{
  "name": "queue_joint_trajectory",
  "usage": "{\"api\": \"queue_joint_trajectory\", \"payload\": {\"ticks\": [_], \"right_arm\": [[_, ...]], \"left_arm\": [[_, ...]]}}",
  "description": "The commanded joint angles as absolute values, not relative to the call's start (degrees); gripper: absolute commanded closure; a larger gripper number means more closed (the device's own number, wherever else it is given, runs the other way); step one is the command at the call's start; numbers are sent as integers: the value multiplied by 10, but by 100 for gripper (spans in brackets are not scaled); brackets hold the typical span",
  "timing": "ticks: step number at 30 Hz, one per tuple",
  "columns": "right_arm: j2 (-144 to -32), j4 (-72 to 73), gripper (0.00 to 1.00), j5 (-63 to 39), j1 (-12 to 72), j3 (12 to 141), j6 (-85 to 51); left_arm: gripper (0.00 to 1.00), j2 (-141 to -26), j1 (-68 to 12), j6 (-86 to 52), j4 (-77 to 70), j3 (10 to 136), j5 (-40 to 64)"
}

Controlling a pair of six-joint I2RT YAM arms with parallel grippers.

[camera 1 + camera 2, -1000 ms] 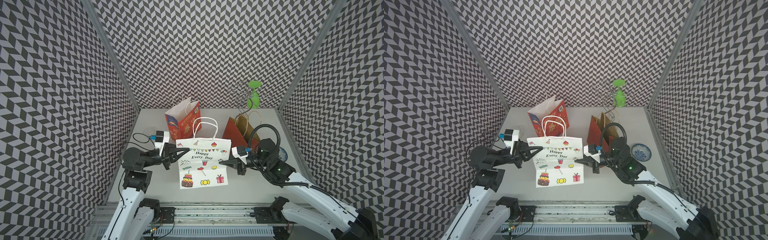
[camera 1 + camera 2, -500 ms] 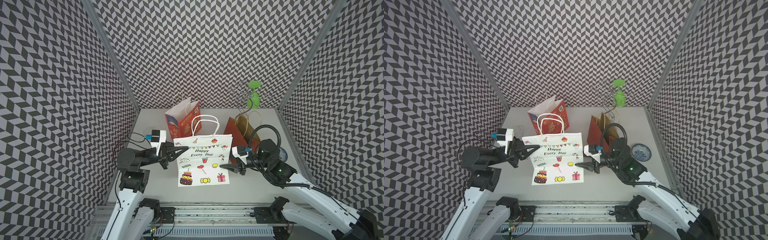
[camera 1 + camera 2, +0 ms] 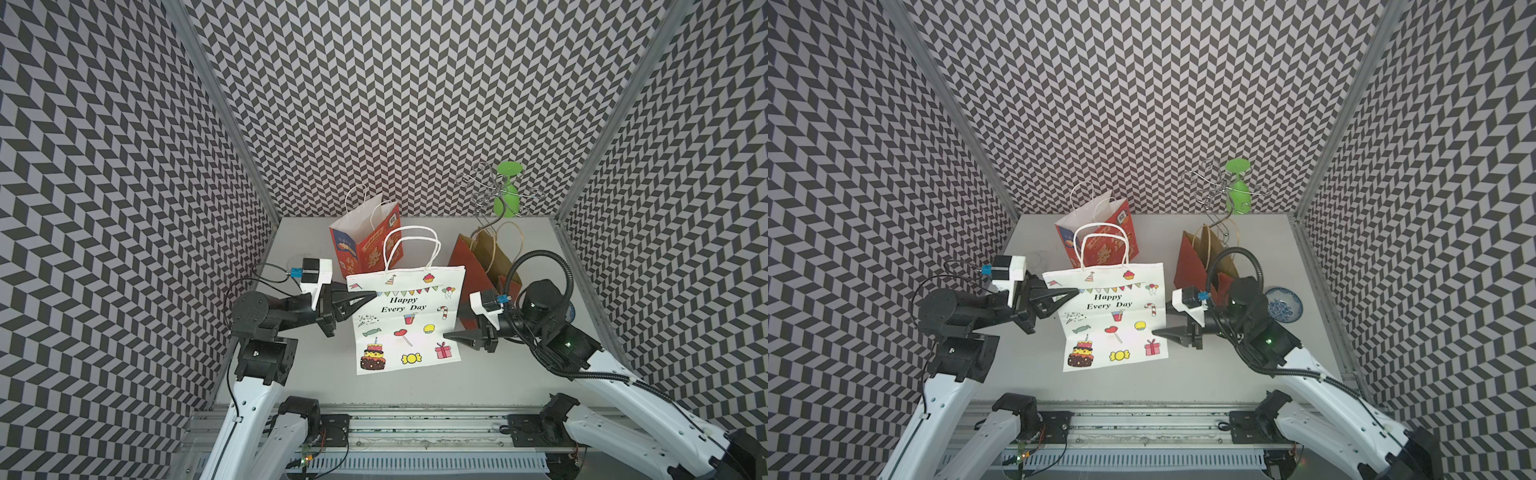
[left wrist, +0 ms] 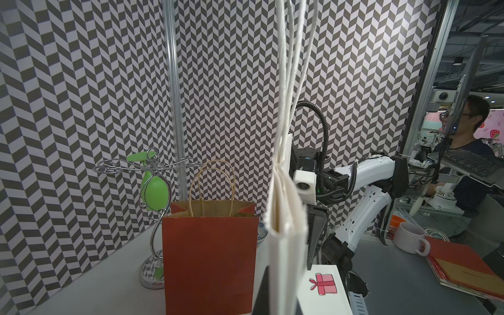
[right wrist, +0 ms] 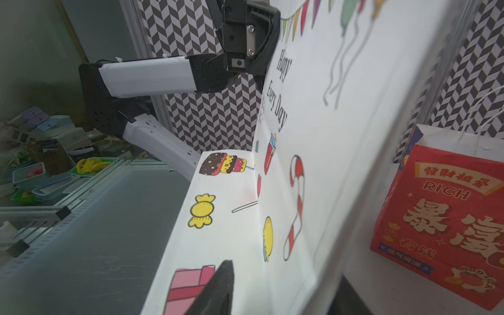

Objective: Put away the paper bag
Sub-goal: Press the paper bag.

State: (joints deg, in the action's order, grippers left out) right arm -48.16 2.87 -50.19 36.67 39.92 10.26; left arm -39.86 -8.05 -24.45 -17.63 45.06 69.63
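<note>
The white paper bag [image 3: 409,320] [image 3: 1115,320], printed "Happy Every Day", stands tilted at the table's middle, with its lower part lying forward on the table. My left gripper [image 3: 372,294] [image 3: 1075,292] [image 4: 282,305] is shut on the bag's upper left edge; the wrist view shows the folded bag [image 4: 286,245] pinched between its jaws. At the bag's lower right edge my right gripper [image 3: 446,334] [image 3: 1156,331] [image 5: 283,293] is open. Its jaws stand apart on either side of the bag's edge [image 5: 313,163].
A red printed bag [image 3: 368,249] [image 5: 441,218] stands behind the white one. A dark red bag [image 3: 478,266] [image 4: 210,259] stands at the back right. Behind it is a wire stand with a green piece [image 3: 505,195]. A blue-patterned dish [image 3: 1283,309] lies by the right arm.
My right gripper has opened and let go of the bag's right edge. My left gripper has drawn back to the left and a little upward, still holding the bag's top.
</note>
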Motion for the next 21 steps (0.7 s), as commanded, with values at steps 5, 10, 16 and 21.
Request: {"api": "queue_joint_trajectory", "payload": {"ticks": [5,10,16,21], "right_arm": [[-322,76,18,-306,364,335,147],[-267,31,15,-251,365,296,191],[-312,37,14,-279,366,282,243],[-372,95,13,-290,381,284,274]], "left_arm": [[100,-390,-71,-191,-120,487,674],[100,-386,-71,-181,-103,499,678],[100,-378,-71,-212,-122,509,683],[100,-373,-78,-223,-125,528,684]]}}
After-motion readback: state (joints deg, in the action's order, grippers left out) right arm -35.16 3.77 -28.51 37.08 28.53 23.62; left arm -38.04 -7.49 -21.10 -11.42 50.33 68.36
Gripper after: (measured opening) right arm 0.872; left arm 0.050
